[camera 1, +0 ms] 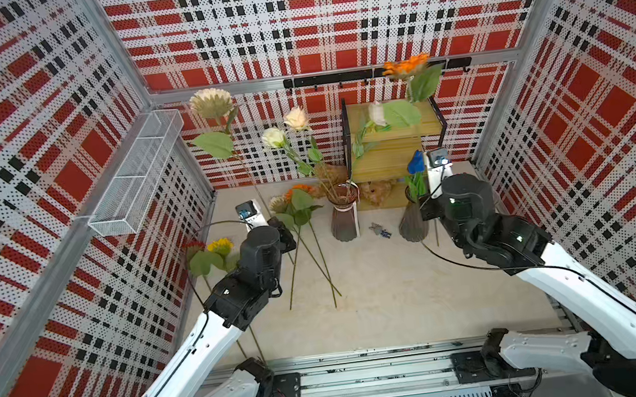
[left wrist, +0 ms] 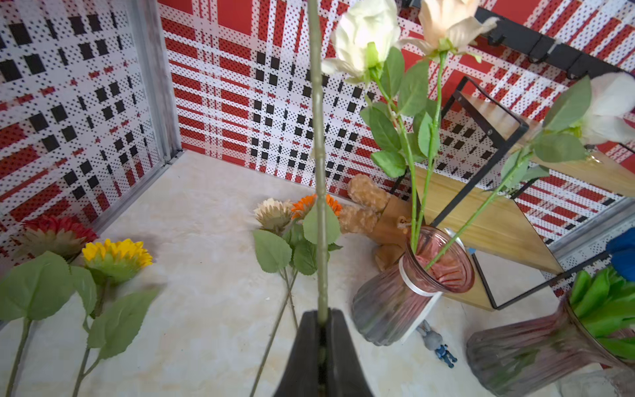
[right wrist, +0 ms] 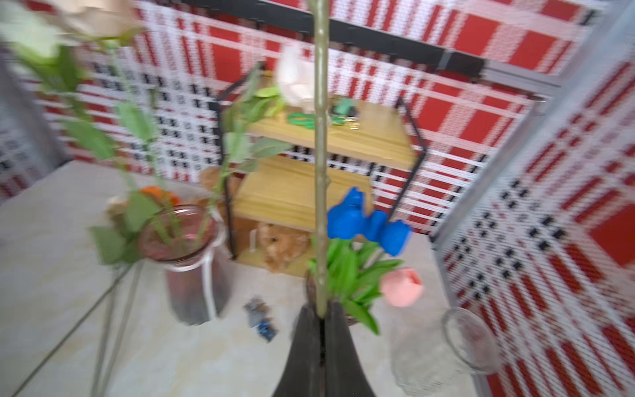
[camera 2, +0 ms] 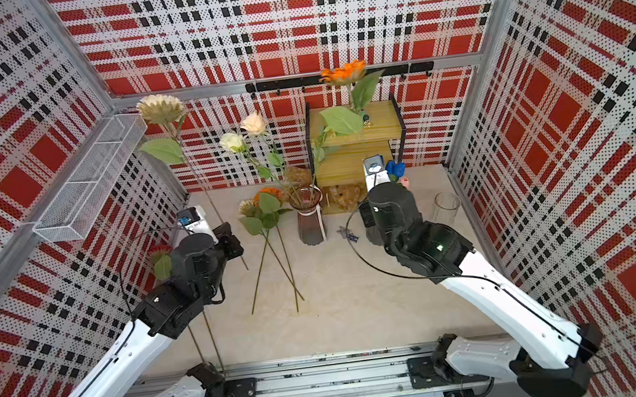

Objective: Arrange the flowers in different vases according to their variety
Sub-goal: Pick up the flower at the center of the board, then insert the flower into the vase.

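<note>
Your left gripper (left wrist: 322, 321) clamped a sunflower stem (left wrist: 319, 137); your right gripper (right wrist: 322, 318), blurred, apparently another stem (right wrist: 321, 154). The twelve-o'clock vase (camera 1: 344, 225) held roses (left wrist: 366, 37), the two-o'clock vase (camera 1: 413, 227) tulips (right wrist: 347, 216).

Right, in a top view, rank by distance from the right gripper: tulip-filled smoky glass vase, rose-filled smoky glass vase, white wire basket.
From the right gripper:
1. Tulip-filled smoky glass vase, right beside it.
2. Rose-filled smoky glass vase, centre.
3. White wire basket, left wall.

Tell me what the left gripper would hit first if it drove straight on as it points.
Hard to judge; it would likely pass above the orange and cream sunflowers lying on the table, just beyond the left gripper, which is shut on an upright stem, but what it would hit past them I can't tell.
</note>
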Robot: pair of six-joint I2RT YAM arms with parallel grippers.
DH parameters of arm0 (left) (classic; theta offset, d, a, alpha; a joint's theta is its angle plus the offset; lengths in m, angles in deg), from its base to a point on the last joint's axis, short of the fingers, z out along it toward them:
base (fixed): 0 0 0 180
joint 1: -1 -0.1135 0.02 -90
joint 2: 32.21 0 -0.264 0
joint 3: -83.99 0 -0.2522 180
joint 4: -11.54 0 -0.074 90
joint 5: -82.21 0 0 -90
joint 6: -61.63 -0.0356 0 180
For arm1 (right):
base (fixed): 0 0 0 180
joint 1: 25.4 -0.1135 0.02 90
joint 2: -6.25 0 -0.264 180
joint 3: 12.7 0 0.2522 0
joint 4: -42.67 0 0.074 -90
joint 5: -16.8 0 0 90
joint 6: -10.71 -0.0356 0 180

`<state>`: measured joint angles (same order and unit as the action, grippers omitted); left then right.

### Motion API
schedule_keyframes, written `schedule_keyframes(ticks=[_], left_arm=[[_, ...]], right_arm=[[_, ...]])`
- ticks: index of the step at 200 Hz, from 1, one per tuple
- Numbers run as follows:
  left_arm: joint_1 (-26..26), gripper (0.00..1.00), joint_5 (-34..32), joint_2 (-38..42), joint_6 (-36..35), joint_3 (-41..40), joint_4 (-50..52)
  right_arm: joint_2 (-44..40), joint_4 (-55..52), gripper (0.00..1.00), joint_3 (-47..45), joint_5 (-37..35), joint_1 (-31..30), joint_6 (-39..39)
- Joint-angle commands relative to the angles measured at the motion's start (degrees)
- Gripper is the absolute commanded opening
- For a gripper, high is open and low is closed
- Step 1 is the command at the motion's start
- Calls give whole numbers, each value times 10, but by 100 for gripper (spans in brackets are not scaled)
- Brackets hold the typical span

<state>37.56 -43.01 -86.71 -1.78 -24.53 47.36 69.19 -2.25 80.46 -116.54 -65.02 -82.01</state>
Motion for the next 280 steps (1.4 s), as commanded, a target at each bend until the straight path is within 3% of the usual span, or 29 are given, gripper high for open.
schedule_keyframes(ticks=[1,18,72,174,280], left_arm=[[35,0,-37,-15,-12,26,-34],[57,0,-59,-28,-18,38,-44],[96,0,-87,-49,-34,45,-72],[134,0,-119,-59,-40,26,-98],[147,0,-121,-105,-39,37,-109]], right_arm=[[-29,107,0,-15,-71,64,90],[-33,138,0,-19,-59,121,126],[-54,252,0,-87,41,266,133],[23,395,0,-148,261,450,36],[123,490,0,-164,340,506,-19]])
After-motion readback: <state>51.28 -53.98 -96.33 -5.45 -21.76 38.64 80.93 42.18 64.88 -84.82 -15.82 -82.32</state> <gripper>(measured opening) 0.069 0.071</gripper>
